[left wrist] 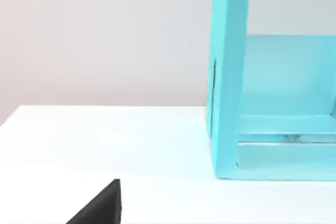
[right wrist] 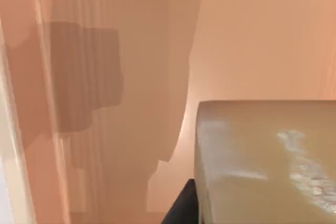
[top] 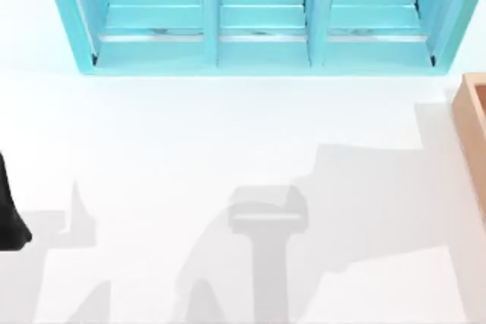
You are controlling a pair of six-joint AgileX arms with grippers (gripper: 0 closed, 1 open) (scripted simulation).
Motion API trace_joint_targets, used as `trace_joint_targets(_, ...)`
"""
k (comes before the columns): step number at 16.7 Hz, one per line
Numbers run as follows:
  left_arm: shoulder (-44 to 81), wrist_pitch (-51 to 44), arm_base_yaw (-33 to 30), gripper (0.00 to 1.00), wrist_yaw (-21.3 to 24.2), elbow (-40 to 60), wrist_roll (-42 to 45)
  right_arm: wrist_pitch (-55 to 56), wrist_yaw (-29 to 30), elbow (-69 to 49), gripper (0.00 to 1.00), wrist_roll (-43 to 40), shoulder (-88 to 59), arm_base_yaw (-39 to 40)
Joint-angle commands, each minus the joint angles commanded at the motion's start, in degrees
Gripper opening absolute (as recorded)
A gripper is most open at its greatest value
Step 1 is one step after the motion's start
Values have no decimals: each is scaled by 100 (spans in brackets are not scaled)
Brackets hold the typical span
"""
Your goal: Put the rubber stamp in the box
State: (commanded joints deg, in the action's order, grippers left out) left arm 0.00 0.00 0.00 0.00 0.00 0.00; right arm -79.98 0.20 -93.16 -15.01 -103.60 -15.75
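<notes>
A: Item 1, bench (top: 228,134): white, carrying everything. Item 2, turquoise shelf (top: 258,20): sitting along the far edge, three compartments facing us; not the target, so nothing is reaching for it.

B: Item 3?

A: The box (top: 472,115): orange-brown wood, thick wall, poking in at the bench's right edge. In the right wrist view its inner walls (right wrist: 105,103) are rising close round the camera, so I'm judging the right arm is reaching down into it for the drop-off.

B: Item 4, the rubber stamp?

A: Rubber stamp (right wrist: 262,161): tan block, whitish speckled mark on one face, sitting right under the right wrist cam, inside the box. A dark finger (right wrist: 181,205) is showing beside it. Probably being held, but can't tell: jaws' gap and contact aren't visible.

B: Left arm?

A: Left arm (top: 9,210): parked at the bench's left edge, idling. Jaws' state: can't tell either.
</notes>
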Motion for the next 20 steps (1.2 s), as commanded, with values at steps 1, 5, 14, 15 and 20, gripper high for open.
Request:
trace_joint_targets(1,0,0,0,100,0,0,0,13,-8,60,0,-125,77,-126)
trace_joint_targets(5,0,0,0,100,0,0,0,21,-14,99,0,-200,126,-203)
trace_joint_targets(14,0,0,0,100,0,0,0,1261,-14,1266,0,-176,49,-187)
trace_joint_targets(15,0,0,0,100,0,0,0,1393,-15,1394,0,-177,47,-185)
trace_joint_targets(20,0,0,0,100,0,0,0,1481,-14,1478,0,-179,46,-183)
